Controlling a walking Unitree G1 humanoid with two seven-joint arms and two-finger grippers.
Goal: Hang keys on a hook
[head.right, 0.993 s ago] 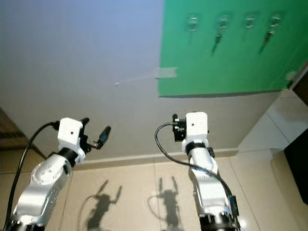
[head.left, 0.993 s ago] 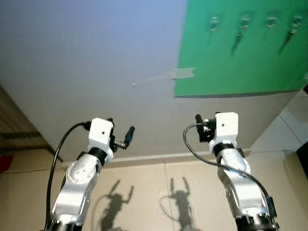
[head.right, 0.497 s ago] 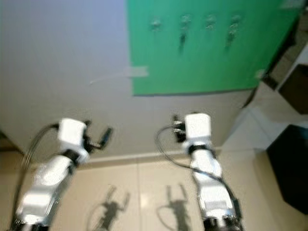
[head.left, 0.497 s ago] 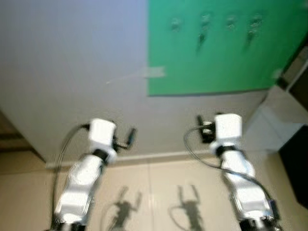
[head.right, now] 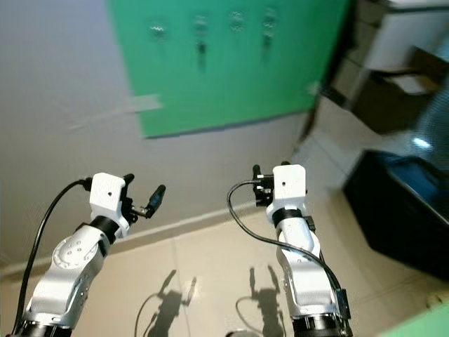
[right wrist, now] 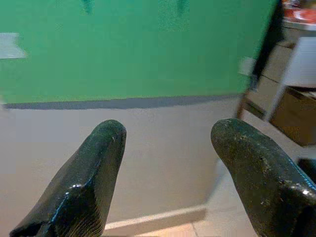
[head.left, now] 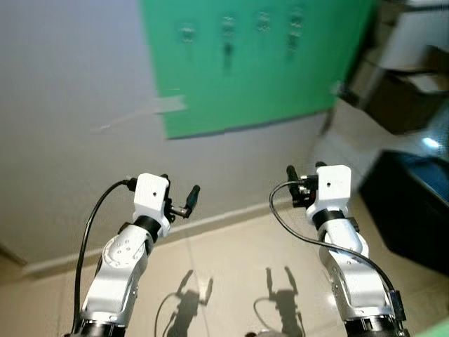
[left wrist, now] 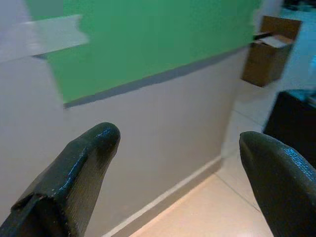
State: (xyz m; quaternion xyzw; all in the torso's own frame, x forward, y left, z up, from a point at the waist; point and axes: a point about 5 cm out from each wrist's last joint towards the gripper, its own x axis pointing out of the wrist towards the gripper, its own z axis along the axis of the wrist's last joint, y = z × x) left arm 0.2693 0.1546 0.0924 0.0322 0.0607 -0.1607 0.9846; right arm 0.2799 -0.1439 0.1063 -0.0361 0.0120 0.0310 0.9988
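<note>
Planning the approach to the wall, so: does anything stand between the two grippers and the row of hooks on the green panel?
Nothing visible does. The left gripper and right gripper are both open and empty, raised before bare wall. The hooks sit higher up on the green panel, with open air between.

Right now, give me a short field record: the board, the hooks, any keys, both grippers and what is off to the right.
board: green panel on the grey wall
hooks: four in a row near the panel's top
keys: dark items hang from at least two hooks; too blurred to confirm
left gripper: raised, jaws open, empty
right gripper: raised, jaws open, empty
right side: cardboard box, dark cabinet
</note>
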